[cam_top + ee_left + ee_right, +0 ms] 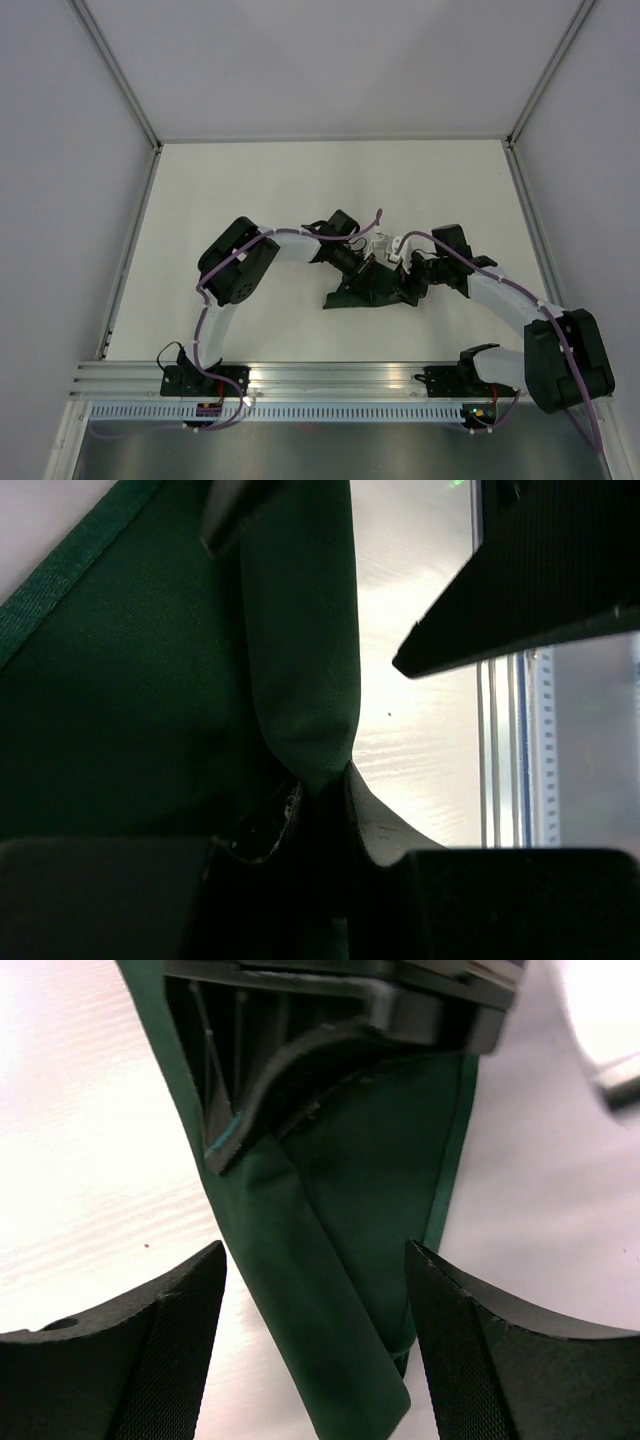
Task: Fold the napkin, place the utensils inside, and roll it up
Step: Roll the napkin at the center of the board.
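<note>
My left gripper (322, 798) was pinched tight on a ridge of the napkin (150, 700). My right gripper (315, 1300) stood spread wide, straddling the rolled strip without touching it. The napkin lay bunched mid table (250, 190), long axis left to right, between both grippers. I judged the right nearer its free end.

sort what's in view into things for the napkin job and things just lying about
For the job: napkin, pinched in the left hand; right hand, open, over it. No fork clearly visible.
Just there: table, metal rail at its near edge, white walls.
</note>
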Controlling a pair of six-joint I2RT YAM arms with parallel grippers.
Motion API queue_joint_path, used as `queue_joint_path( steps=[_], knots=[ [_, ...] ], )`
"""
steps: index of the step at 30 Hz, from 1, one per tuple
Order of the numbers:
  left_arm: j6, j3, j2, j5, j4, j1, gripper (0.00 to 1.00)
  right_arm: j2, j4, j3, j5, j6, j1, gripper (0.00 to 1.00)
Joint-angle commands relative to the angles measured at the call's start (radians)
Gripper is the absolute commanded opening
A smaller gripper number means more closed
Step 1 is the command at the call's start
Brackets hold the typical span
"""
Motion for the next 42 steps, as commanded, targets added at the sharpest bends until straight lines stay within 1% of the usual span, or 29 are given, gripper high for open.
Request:
queue_joint_path(
  steps=[1,5,21,23,25,27,28,29,30,31,32,34,35,38,42],
  knots=[
    [-0.007,0.010,0.069,-0.008,-0.159,0.006,0.04,-0.048,0.109,-0.028,0.020,-0.033,0.062,0.78],
    [-0.008,0.019,0.081,-0.021,-0.164,0.006,0.04,-0.040,0.112,-0.039,0.060,-0.031,0.142,0.77],
    [-0.008,0.048,0.095,-0.037,-0.181,0.011,0.06,0.052,0.107,-0.039,0.104,-0.053,0.234,0.72],
    [-0.008,0.046,0.095,-0.038,-0.181,0.011,0.07,0.062,0.107,-0.033,0.108,-0.053,0.243,0.70],
    [-0.010,0.046,0.093,-0.040,-0.182,0.011,0.08,0.079,0.099,-0.027,0.108,-0.053,0.246,0.65],
    [-0.008,0.046,0.090,-0.040,-0.181,0.012,0.12,0.093,0.099,-0.025,0.109,-0.051,0.250,0.62],
    [-0.013,0.049,0.089,-0.044,-0.179,0.014,0.14,0.096,0.101,-0.025,0.109,-0.045,0.250,0.57],
    [-0.014,0.051,0.087,-0.041,-0.176,0.015,0.20,0.099,0.099,-0.022,0.108,-0.043,0.248,0.54],
    [-0.022,0.048,0.083,-0.040,-0.176,0.018,0.23,0.105,0.092,-0.018,0.106,-0.042,0.250,0.48],
    [-0.025,0.048,0.078,-0.040,-0.170,0.021,0.26,0.108,0.087,-0.016,0.103,-0.042,0.250,0.45],
    [-0.030,0.045,0.073,-0.041,-0.159,0.023,0.32,0.111,0.084,-0.012,0.101,-0.040,0.250,0.42],
    [-0.040,0.034,0.053,-0.043,-0.144,0.027,0.35,0.121,0.058,0.004,0.097,-0.042,0.250,0.34],
    [-0.043,0.030,0.043,-0.043,-0.129,0.029,0.39,0.136,0.046,0.013,0.094,-0.043,0.248,0.32],
    [-0.063,0.010,0.004,-0.049,-0.101,0.038,0.43,0.170,-0.028,0.054,0.075,-0.071,0.248,0.30],
    [-0.118,-0.039,-0.051,-0.077,-0.006,0.064,0.47,0.266,-0.179,0.138,0.010,-0.131,0.230,0.28]
  ],
)
